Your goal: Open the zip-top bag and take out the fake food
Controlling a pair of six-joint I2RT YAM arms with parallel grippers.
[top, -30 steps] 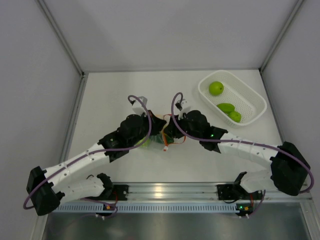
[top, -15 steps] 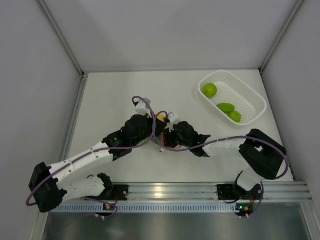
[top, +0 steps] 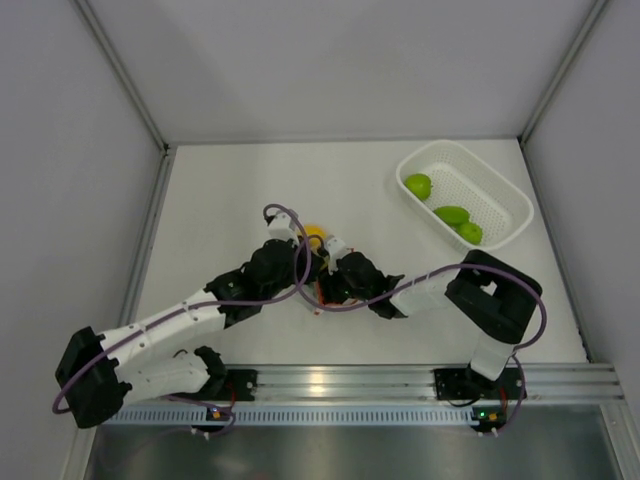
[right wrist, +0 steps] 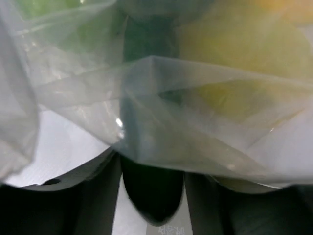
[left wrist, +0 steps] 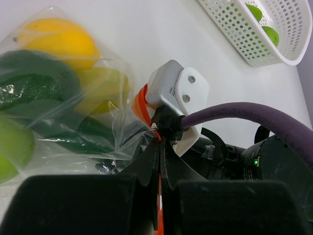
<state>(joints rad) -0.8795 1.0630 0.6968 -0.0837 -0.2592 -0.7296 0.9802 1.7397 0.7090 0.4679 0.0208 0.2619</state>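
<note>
Your left gripper (left wrist: 159, 159) is clenched on the orange-red zip strip (left wrist: 141, 105) of the small clear crinkly plastic bag (left wrist: 73, 117). The bag lies on the white table (top: 220, 200) between both arms, with glossy yellow and green plastic fruit (left wrist: 56, 41) inside. Your right gripper (right wrist: 151, 169) straddles the bare end of a dark-green piece (right wrist: 151, 198) sticking out past the film — clamped or not, I cannot tell.

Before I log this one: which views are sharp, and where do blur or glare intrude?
Top external: sharp, evenly lit, faint shadows. Left wrist: zip-top bag in focus with crinkle glare, near foreground blurred. Right wrist: bag film close to the lens, everything soft.
</note>
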